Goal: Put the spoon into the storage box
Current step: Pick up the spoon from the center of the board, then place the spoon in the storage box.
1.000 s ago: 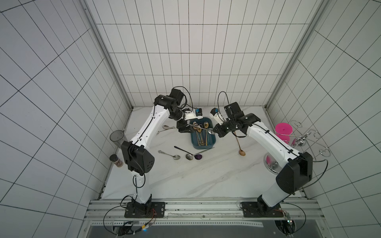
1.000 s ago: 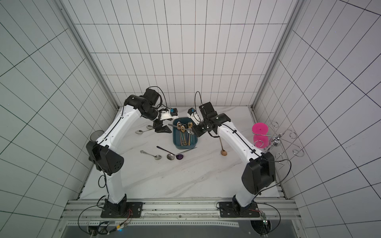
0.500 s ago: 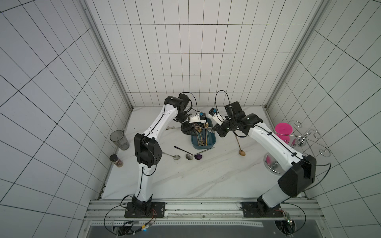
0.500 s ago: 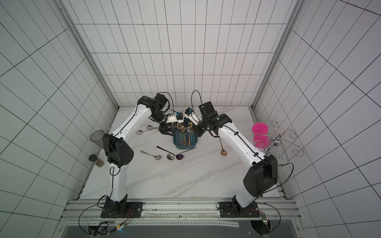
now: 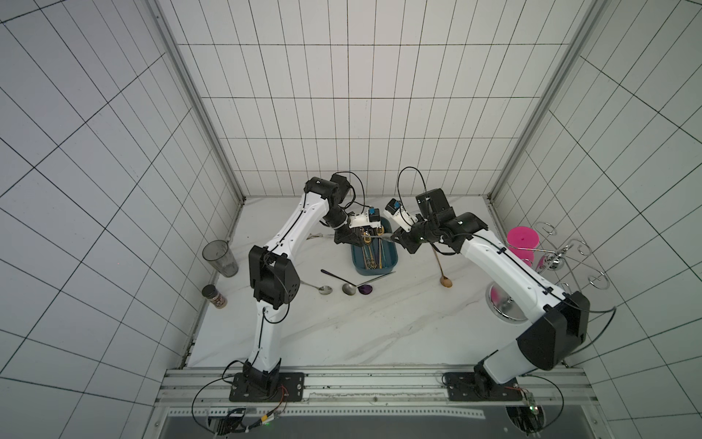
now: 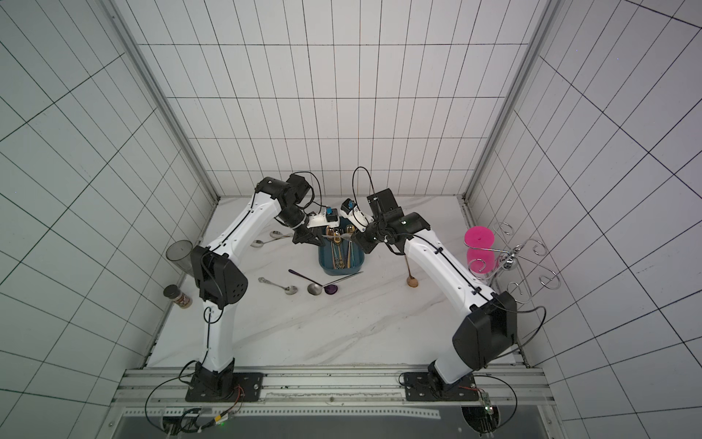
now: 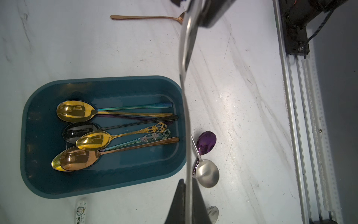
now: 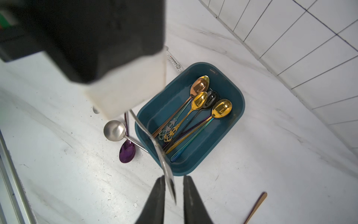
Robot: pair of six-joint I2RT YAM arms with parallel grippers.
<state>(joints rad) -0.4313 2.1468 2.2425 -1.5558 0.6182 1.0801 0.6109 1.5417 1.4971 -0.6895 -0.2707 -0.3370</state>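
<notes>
Spoon (image 7: 185, 87): clamped in left tool (image 7: 188, 186), loose within narrowly parted right tool (image 8: 172, 180); spanned over box (image 7: 96, 78), twelve-o'clock end, apparently for handover.

The storage box (image 7: 24, 135) is smooth plastic; the spoon (image 7: 184, 97) is polished metal (mirror-like); the table (image 7: 232, 97) is matt, marbled.

Marble table (image 5: 380, 330), teal storage box (image 7: 116, 78), loose spoons (image 5: 349, 289), grey tumbler (image 5: 220, 258), spice jar (image 5: 214, 296)
</notes>
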